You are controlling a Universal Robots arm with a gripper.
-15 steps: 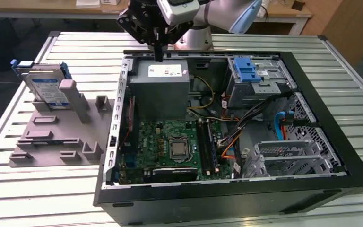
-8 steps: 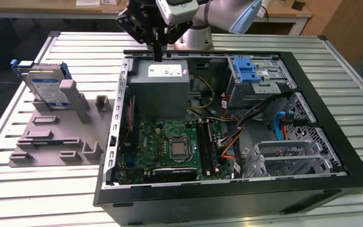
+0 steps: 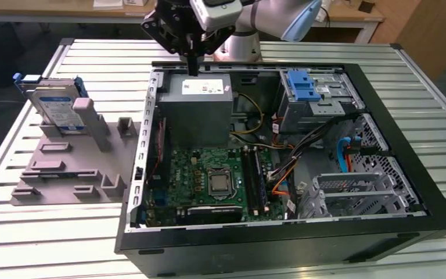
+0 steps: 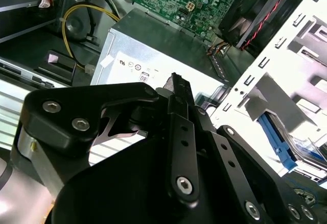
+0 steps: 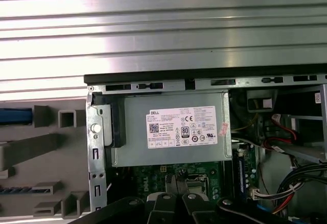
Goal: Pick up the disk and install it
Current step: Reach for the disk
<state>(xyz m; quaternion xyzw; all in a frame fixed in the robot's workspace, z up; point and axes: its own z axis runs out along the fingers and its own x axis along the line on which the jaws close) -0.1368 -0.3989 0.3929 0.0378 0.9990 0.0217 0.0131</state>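
The disk point(image 3: 58, 107) stands on edge in a grey holder point(image 3: 68, 168) on the table, at the exterior view's left, beside the open computer case point(image 3: 285, 232). Its label is blue and white, and its blue frame edge shows in both wrist views point(image 4: 273, 134) point(image 5: 13, 116). My gripper point(image 3: 194, 68) hangs shut and holding nothing above the case's far rim. It is over the grey power supply box point(image 3: 200, 104) and well apart from the disk. Both wrist views show the black fingers pressed together point(image 4: 176, 78) point(image 5: 176, 175).
Inside the case lie a green motherboard point(image 3: 207, 180), bundled cables point(image 3: 316, 145), a drive bay with a blue latch point(image 3: 304, 84) and a metal drive cage point(image 3: 355, 192). The slatted metal table point(image 3: 424, 75) surrounds the case.
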